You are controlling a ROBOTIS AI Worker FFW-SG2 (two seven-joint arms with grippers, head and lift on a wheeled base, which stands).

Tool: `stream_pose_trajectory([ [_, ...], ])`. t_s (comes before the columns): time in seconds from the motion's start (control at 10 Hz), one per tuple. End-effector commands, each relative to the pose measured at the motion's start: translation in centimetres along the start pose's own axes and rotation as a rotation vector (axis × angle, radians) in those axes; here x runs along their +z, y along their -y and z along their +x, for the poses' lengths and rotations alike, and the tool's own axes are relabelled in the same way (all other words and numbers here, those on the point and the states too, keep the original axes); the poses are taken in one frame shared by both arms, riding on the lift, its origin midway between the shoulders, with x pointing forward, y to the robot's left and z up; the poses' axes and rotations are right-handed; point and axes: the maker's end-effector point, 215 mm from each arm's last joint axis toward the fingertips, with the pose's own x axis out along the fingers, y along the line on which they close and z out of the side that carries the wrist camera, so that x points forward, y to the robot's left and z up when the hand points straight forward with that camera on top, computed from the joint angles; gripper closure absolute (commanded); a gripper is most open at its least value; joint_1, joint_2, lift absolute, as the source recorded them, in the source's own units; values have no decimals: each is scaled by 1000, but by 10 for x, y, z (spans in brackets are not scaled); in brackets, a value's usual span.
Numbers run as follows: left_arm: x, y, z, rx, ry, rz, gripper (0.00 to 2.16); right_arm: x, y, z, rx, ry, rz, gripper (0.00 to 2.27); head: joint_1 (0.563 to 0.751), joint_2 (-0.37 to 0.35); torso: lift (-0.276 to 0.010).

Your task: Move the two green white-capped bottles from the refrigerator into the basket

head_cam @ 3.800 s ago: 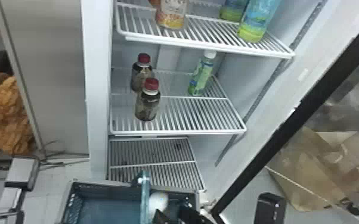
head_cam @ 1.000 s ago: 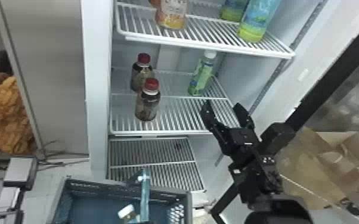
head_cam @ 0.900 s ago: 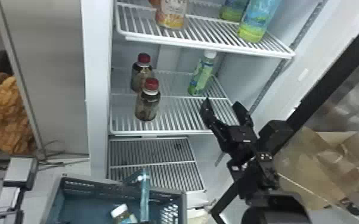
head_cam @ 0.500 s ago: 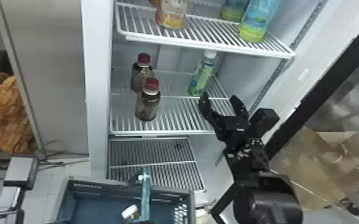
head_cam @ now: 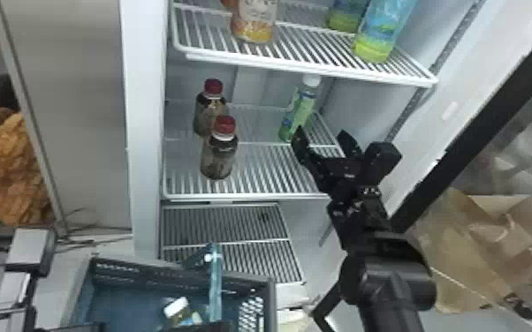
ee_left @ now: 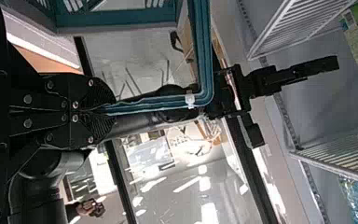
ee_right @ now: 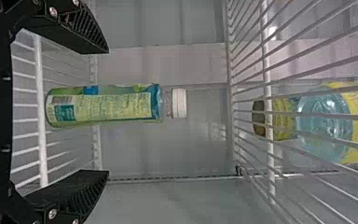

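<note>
One green white-capped bottle (head_cam: 298, 110) stands on the middle refrigerator shelf. Just in front of it and to its right is my right gripper (head_cam: 322, 139), open. In the right wrist view, that bottle (ee_right: 105, 105) lies between the spread fingers of the right gripper (ee_right: 107, 111), seemingly untouched. Another white-capped bottle (head_cam: 183, 313) is inside the dark basket (head_cam: 172, 268), tilted. My left gripper (head_cam: 203, 327) is at the bottom edge by the basket's blue handle (head_cam: 216, 287). From the left wrist, the left gripper (ee_left: 107, 112) shows shut on the handle (ee_left: 203, 51).
Two red-capped bottles (head_cam: 218, 154) stand on the left of the same shelf. The upper shelf (head_cam: 313, 66) above the green bottle holds larger bottles. The shelf's front rail (head_cam: 252, 196), the refrigerator's right wall (head_cam: 148, 132) and the open door (head_cam: 459, 145) border the right arm's space.
Since the earliest frame my right gripper has come up from the basket to the shelf, lately moving closer to the standing bottle. The other bottle now lies lower in the basket, which has shifted slightly.
</note>
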Motion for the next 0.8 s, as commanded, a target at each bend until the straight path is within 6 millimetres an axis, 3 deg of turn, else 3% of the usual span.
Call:
stream_pose_trajectory([
  [0.0, -1, 1, 2, -5, -5, 0, 1161, -2, 4, 9, -9, -8, -10, 124, 695, -350, -263],
  [0.7, 3, 3, 2, -13, 3, 3, 1161, -10, -5, 57, -7, -50, -17, 107, 695, -350, -263],
])
